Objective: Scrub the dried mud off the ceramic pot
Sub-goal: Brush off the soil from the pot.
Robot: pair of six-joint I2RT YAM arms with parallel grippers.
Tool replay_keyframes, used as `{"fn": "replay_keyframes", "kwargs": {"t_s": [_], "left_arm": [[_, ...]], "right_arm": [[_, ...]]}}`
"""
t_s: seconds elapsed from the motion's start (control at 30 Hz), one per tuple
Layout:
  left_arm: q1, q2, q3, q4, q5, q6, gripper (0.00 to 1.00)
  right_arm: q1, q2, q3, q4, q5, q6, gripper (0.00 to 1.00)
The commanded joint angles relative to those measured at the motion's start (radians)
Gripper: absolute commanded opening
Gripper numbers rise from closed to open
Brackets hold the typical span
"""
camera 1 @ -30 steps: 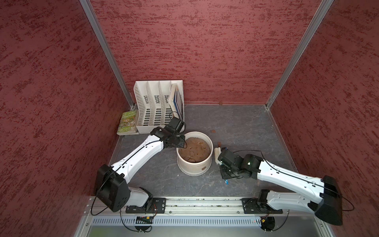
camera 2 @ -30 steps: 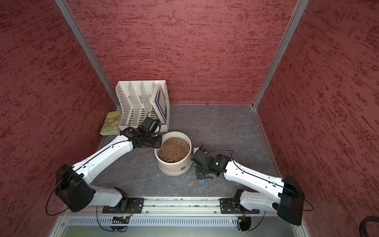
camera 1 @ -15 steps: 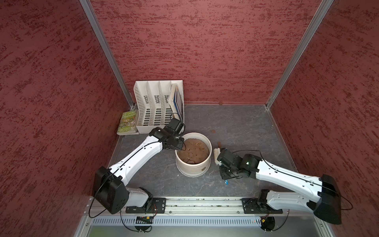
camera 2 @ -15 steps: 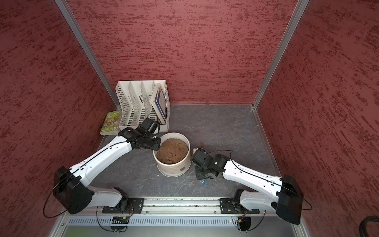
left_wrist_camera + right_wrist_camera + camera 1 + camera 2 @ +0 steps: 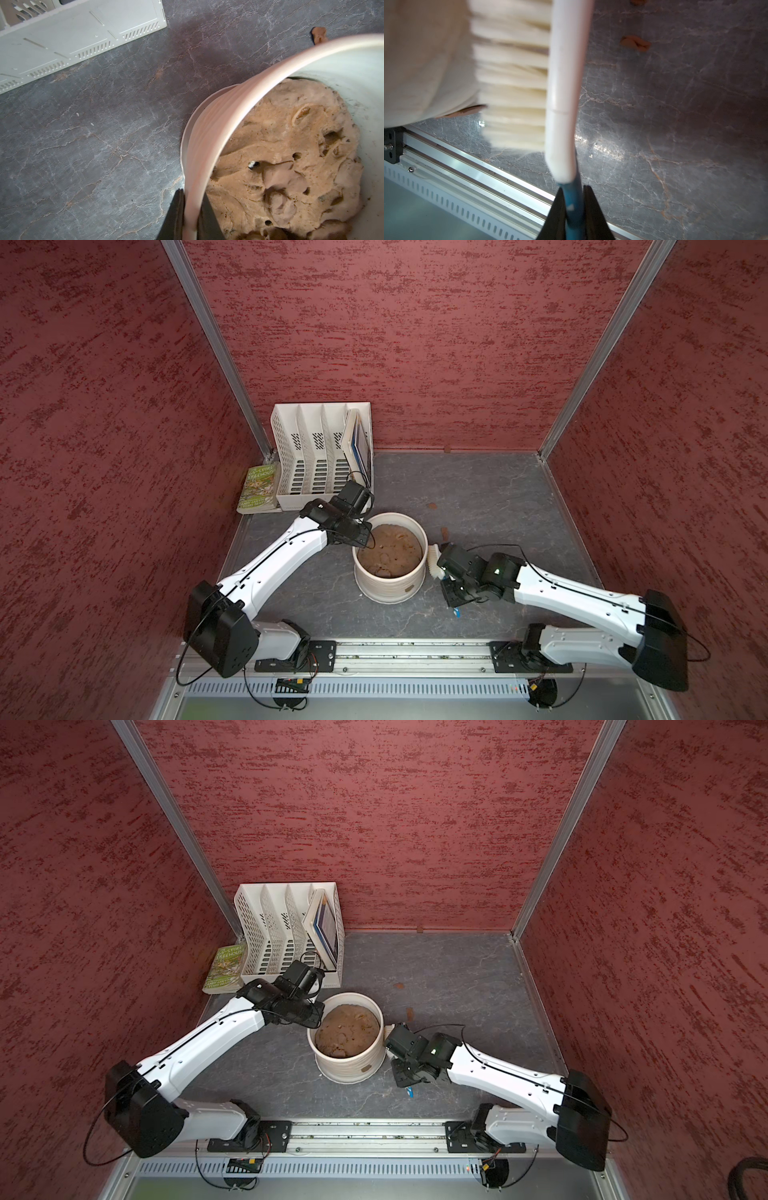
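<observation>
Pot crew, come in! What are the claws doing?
Left claw shut on ceramic pot rim. Right claw shut on brush, bristles against pot. Mud patch low on wall.

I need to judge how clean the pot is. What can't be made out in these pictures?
- Far outer wall of the ceramic pot: in both top views, hidden behind the pot itself and the left gripper shut on its rim.
- Wall under the brush in the right gripper: right wrist view, covered by blurred bristles.
- The dried mud on the near wall: top view, too small to judge thickness.

White arms [image 5: 286,556] have black joints [image 5: 220,630] and thin black cables [image 5: 498,545].
</observation>
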Motion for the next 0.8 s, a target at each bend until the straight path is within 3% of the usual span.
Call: {"fn": "replay_keyframes", "kwargs": {"t_s": [0.0,0.77], "left_arm": [[-0.004,-0.036,0.031,0.044,0.085,0.031,0.0],[-0.004,-0.015,0.042,0.046,0.11,0.047,0.0]], "right_arm": [[0.009,-0.003,0.025,0.03,-0.009,-0.021,0.0],[0.01,0.088,0.067,0.047,-0.038,-0.069,0.0]]}}
